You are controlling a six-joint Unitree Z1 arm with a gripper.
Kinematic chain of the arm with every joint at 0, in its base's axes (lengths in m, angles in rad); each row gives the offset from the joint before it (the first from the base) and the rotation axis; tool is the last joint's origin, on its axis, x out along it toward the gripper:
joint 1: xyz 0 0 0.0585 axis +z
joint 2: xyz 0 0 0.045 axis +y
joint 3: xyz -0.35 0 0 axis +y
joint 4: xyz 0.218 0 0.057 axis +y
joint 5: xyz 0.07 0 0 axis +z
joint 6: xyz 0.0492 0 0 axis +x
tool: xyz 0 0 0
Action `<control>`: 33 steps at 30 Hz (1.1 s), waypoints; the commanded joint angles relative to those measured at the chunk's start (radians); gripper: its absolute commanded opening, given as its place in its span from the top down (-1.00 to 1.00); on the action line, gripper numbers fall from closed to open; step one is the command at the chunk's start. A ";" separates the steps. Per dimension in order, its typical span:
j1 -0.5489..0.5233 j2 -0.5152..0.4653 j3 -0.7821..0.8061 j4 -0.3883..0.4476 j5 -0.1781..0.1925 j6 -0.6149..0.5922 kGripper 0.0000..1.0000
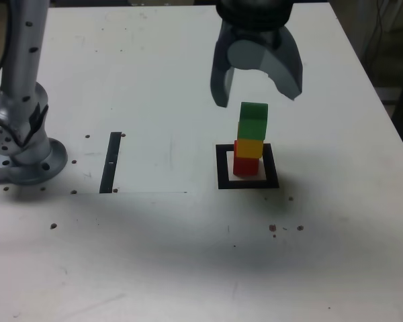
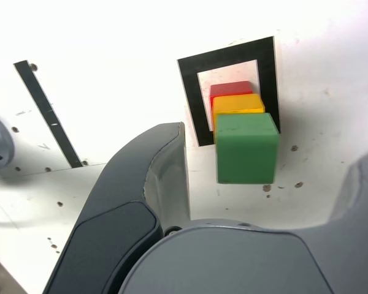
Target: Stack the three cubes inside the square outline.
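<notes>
Our pincer [image 1: 258,90] gapes wide just above the green cube [image 1: 254,119]; any finger clip topples the stack.

My gripper [image 1: 255,90] hangs from the top of the exterior view, pointing down, jaws spread wide with nothing between them. The two dark grey fingers [image 1: 287,67] curve downward (the one on the exterior view's right looks bigger, closer to camera). My arm's silver base column [image 1: 23,87] stands upright at the exterior view's left. In the wrist view both fingers [image 2: 150,177] sit well apart.
</notes>
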 commanded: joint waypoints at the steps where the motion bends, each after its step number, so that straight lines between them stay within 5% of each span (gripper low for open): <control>1: 0.001 -0.037 0.006 0.016 -0.005 0.011 -0.99; 14: 0.072 -0.368 0.349 0.019 -0.001 0.049 -0.99; 20: 0.102 -0.439 0.542 -0.008 0.014 0.054 -0.99; 27: 0.164 -0.512 0.776 -0.178 -0.039 0.055 -0.99; 33: 0.203 -0.522 0.901 -0.283 -0.044 0.054 -0.99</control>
